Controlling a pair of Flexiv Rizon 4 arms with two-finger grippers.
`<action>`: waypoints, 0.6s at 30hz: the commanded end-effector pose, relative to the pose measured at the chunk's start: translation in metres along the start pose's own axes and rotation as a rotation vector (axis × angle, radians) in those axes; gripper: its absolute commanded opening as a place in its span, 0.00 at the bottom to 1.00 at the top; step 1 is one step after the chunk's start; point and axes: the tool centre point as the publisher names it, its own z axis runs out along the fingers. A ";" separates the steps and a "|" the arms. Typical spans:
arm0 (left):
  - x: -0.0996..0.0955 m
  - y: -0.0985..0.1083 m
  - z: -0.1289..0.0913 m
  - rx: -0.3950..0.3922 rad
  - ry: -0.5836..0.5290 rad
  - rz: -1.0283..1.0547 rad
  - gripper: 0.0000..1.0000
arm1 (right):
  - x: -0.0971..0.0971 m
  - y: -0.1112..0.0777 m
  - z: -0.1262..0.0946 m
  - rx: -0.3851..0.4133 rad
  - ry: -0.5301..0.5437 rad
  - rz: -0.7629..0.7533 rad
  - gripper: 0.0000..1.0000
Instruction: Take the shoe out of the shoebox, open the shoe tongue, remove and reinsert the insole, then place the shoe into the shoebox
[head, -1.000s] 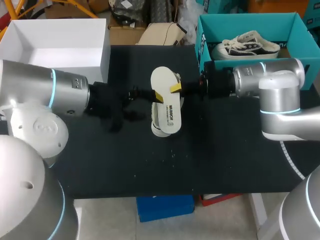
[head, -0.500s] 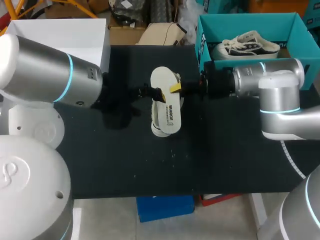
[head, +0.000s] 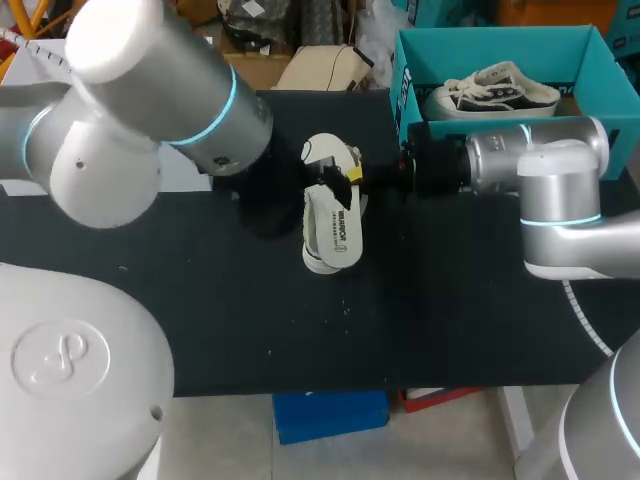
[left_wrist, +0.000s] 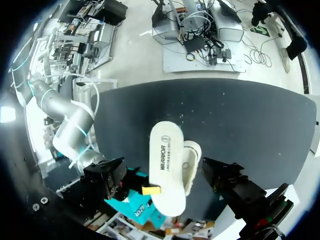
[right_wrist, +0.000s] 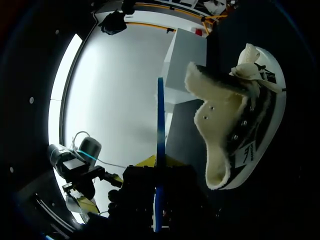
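At the near side lies the black-covered table (head: 300, 330). Towards its middle the flat white foam insole (head: 336, 228) is out of the shoe and is held up above it. The black-and-white low-top canvas shoe (right_wrist: 240, 120), with its fleecy cream lining, is under and just beside the insole on the table, outside the box.

The right gripper (head: 352, 178) comes in from the side and pinches the insole's edge. In the right wrist view the insole runs edge-on as a thin blue line between its yellow tips, so it appears clamped on the insole. The left gripper (head: 328, 182) hangs right above the same end of the insole. It is parted wide.

The insole looks light, thin and floppy, and likely to bend or droop if held by one edge. A pinch near the heel end, with the toe end fed in first, seems the safest grip. The shoe looks soft-sided and light, so it may slide unless braced at the collar.

Farthest back stands the teal cardboard shoebox (head: 500, 45), with a second shoe (head: 495, 88) inside.
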 end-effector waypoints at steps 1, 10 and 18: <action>-0.007 0.002 0.005 0.041 0.534 0.006 1.00 | 0.000 0.000 0.001 -0.002 -0.001 0.000 0.00; -0.006 -0.006 0.010 0.081 0.598 -0.004 1.00 | 0.000 0.000 0.001 -0.002 -0.001 0.000 0.00; -0.005 -0.008 0.015 0.059 0.559 -0.031 1.00 | 0.000 0.000 0.001 -0.002 -0.001 0.000 0.00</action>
